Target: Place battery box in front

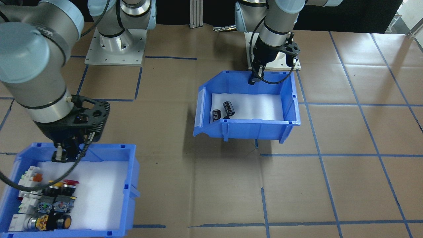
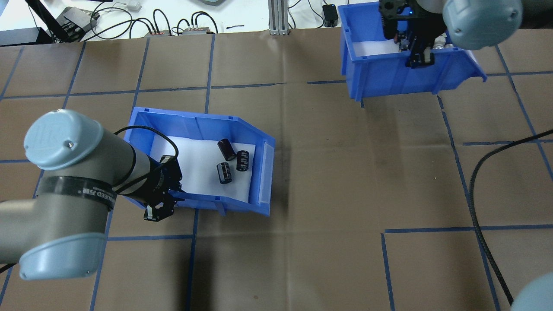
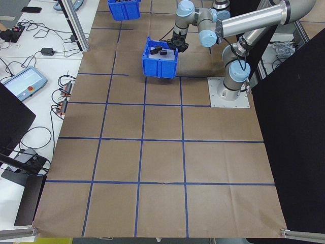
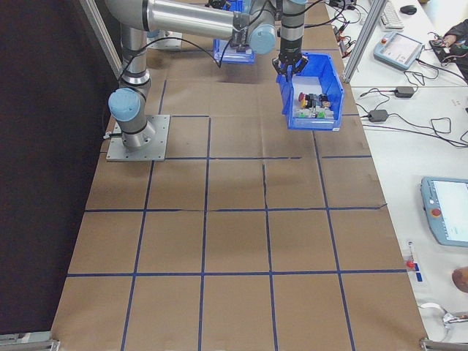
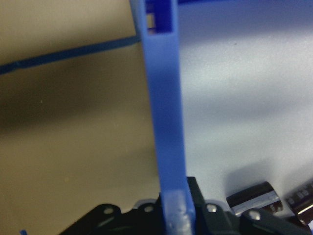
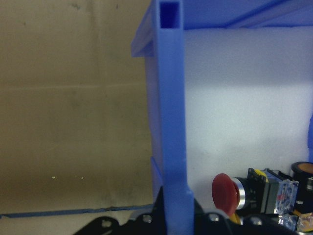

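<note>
Battery box hangs tilted off the table, its rear wall clamped in my left gripper. My right gripper pinches the button bin wall.

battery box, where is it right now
In the overhead view the battery box sits left of centre, its near wall gripped by the left gripper, far from the button bin.

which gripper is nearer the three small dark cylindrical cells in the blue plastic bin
Left. The left gripper is clamped on the near wall of the blue plastic battery box that holds the dark cylindrical cells. The right gripper is across the table, gripping the wall of the other blue bin.
</note>
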